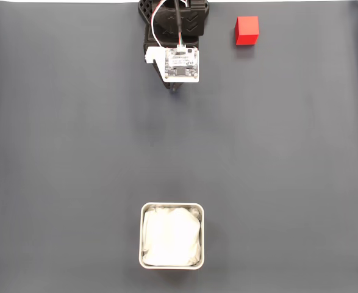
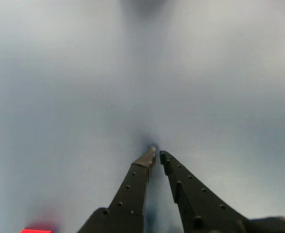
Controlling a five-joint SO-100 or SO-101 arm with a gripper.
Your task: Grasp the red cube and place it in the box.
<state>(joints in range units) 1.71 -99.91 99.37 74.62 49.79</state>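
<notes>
The red cube sits on the grey mat at the top right of the fixed view, to the right of the arm. In the wrist view a sliver of the red cube shows at the bottom left edge. The box, a silvery tin with white lining, stands at the bottom centre, far from the arm. My gripper is shut with nothing between its black fingers, tips close to the mat. In the fixed view the gripper is mostly hidden under the wrist's white board.
The arm's black base stands at the top centre edge. The grey mat stretches between the arm and the box.
</notes>
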